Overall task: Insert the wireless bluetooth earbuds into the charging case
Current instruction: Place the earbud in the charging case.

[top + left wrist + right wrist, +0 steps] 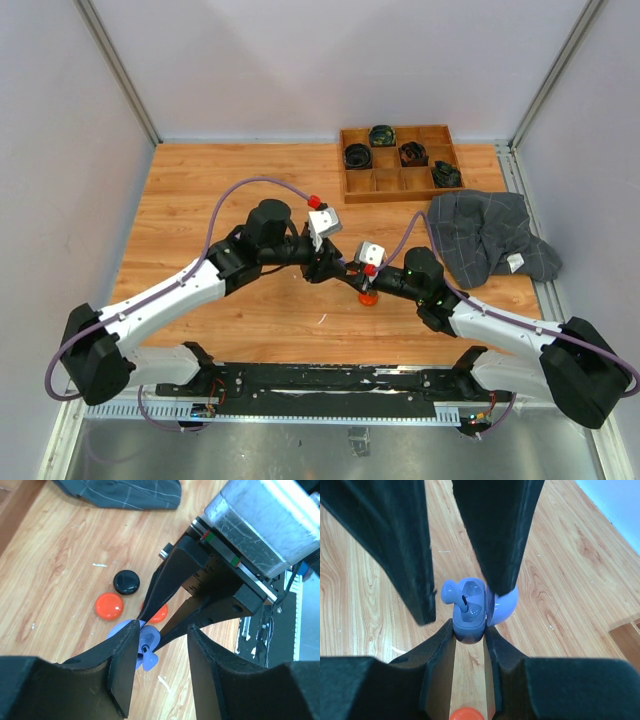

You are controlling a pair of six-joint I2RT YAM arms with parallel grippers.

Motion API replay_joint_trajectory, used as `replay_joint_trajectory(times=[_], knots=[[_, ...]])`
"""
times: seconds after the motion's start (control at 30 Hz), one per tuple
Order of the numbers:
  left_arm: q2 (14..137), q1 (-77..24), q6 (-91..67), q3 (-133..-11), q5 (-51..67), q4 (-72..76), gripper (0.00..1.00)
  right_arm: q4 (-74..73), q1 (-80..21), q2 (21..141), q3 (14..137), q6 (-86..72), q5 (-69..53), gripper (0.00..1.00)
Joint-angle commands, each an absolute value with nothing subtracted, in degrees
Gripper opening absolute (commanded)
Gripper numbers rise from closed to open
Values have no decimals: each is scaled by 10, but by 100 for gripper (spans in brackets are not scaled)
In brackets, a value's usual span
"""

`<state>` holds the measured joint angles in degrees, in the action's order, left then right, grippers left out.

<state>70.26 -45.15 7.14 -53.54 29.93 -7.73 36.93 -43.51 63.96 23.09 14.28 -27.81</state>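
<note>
Left arm (190, 285), right arm (490, 322) angle inward. Right jaws pinch case (468, 612); left jaws parted, maybe touching lid (506, 605).

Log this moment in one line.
right pincer: shut on lilac case, lid open | left pincer: open, straddling case | lilac earbud: partly in case, protruding

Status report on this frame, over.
Right gripper shut on lilac case. Left gripper open, straddling it. Lilac earbud in case, protruding. Orange piece, black piece nearby.
</note>
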Motion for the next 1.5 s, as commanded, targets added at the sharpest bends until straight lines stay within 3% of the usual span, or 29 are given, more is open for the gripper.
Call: replay_joint_trajectory(times=[0.0,0.37,0.63,1.47], knots=[[661,-454,3,-527,243,-50,49,374,-444,637,251,128,-272,1],[630,-454,-100,-508,176,-130,54,379,-444,645,252,120,-268,1],[665,-454,-106,-522,185,-140,57,380,-444,648,253,118,-274,1],[690,-454,-133,-538,281,-135,54,387,-444,645,250,115,-279,1]])
